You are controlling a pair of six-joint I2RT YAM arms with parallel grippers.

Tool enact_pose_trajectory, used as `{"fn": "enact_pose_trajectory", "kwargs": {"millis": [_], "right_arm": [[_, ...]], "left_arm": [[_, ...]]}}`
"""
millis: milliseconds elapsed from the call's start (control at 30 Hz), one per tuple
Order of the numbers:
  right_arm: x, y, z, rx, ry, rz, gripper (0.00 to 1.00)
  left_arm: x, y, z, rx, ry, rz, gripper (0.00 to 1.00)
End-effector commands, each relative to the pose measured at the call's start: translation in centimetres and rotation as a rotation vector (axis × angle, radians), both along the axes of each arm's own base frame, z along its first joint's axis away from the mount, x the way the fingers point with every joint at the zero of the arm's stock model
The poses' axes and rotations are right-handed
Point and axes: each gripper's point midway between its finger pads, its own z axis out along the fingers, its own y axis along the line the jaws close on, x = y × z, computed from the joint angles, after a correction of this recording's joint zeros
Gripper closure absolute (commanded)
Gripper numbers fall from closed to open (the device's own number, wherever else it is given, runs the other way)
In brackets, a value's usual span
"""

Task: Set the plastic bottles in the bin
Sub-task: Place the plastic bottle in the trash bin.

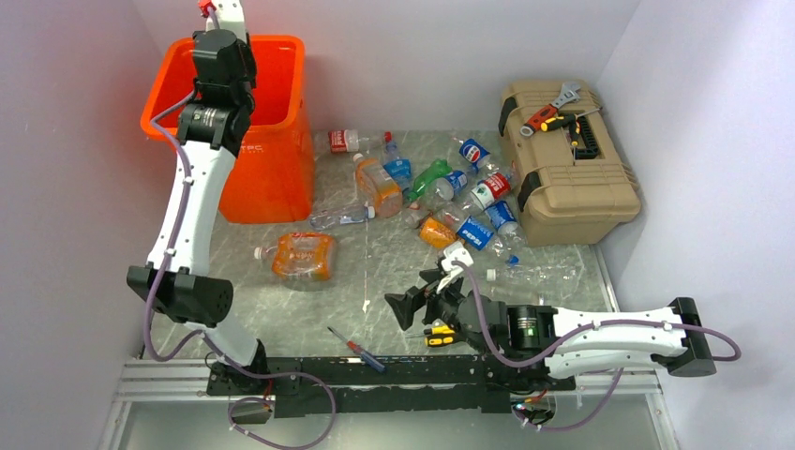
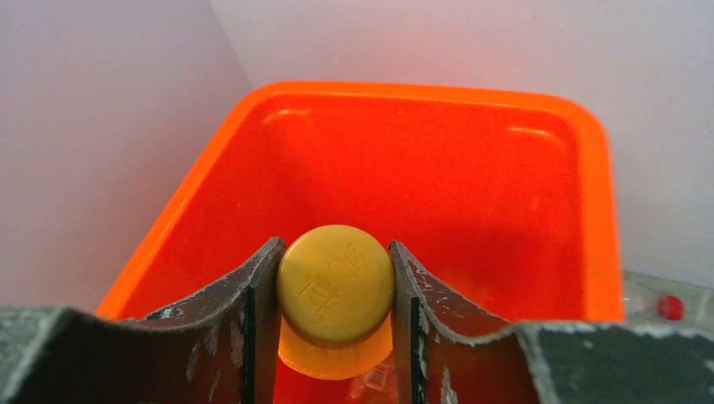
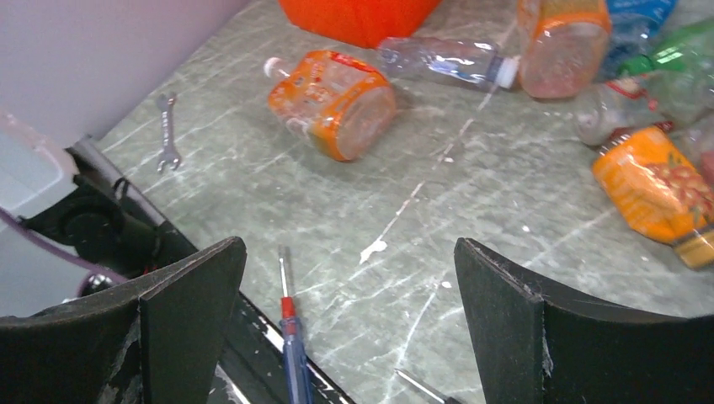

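Hardly any writing we can read

We see raised characters on the yellow cap [image 2: 336, 282], but cannot make them out. White lettering on the bin [image 1: 272, 173] is too small to read. A blue bottle label [image 1: 475, 234] bears white writing, which reads PEPSI; another label [image 1: 474, 151] shows a round red, white and blue emblem.
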Motion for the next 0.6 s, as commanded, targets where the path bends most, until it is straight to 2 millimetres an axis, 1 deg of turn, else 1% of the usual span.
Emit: {"fn": "enact_pose_trajectory", "kwargs": {"millis": [0, 33, 67, 100, 233, 300, 433, 567], "right_arm": [[1.7, -2.6, -1.1, -0.005, 0.017, -0.16, 0.01], [1.9, -3.2, -1.8, -0.022, 0.021, -0.192, 0.01], [2.2, -3.6, -2.1, -0.035, 0.017, -0.217, 0.0], [2.2, -3.6, -2.4, -0.061, 0.012, -0.209, 0.0], [1.8, -2.9, -3.3, -0.153, -0.008, -0.155, 0.0], [1.7, -2.5, -3.8, -0.192, -0.014, -0.143, 0.0], [1.7, -1.9, -4.4, -0.236, -0.02, -0.135, 0.0], [1.8, -1.7, -4.8, -0.243, -0.021, -0.138, 0.0]], "left_arm": [[-0.9, 2.1, 3.4, -0.053, -0.125, 0.071, 1.0], [-0.5, 2.2, 2.8, -0.05, -0.113, 0.076, 1.0], [0.0, 2.2, 2.1, -0.046, -0.098, 0.078, 1.0], [0.5, 2.2, 1.3, -0.042, -0.08, 0.079, 1.0], [2.1, 2.4, -2.3, -0.042, -0.003, 0.083, 1.0], [2.4, 2.4, -3.7, -0.051, 0.041, 0.086, 1.0], [2.7, 3.0, -5.3, -0.059, 0.081, 0.094, 1.0], [2.6, 3.6, -6.4, -0.135, 0.081, 0.085, 1.0]]}}
